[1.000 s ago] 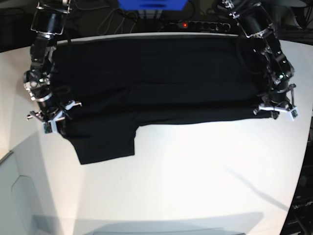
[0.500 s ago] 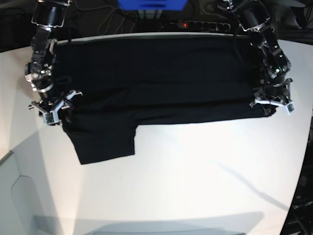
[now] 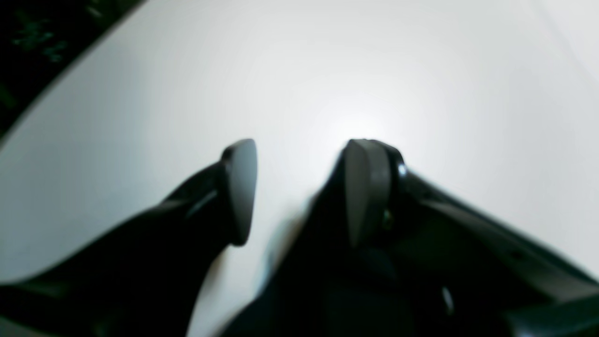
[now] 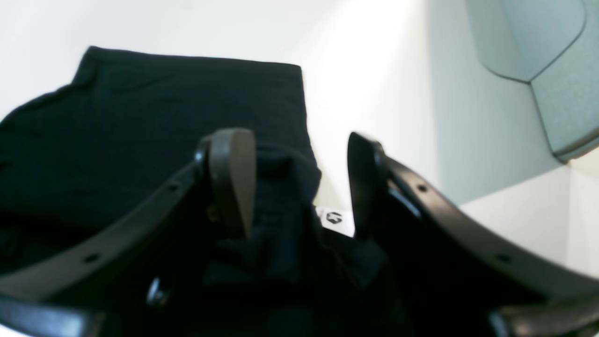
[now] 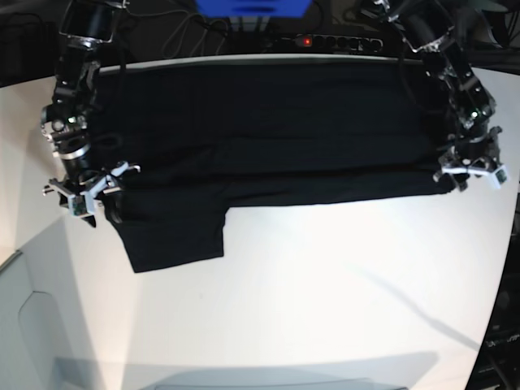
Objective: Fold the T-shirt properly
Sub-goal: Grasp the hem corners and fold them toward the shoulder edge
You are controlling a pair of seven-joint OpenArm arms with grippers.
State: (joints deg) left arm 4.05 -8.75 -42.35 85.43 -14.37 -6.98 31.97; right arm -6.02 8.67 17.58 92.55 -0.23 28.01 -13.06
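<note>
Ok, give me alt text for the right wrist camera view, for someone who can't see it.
Open right gripper seen from behind, its two dark jaws apart and holding nothing, above the edge of a black T-shirt lying on a white table. A small white tag shows between the jaws.

Right end effector (image 4: 299,182) jaws apart over black T-shirt (image 4: 154,121), small white tag (image 4: 334,218) between them, white surface (image 4: 374,70) beyond
</note>
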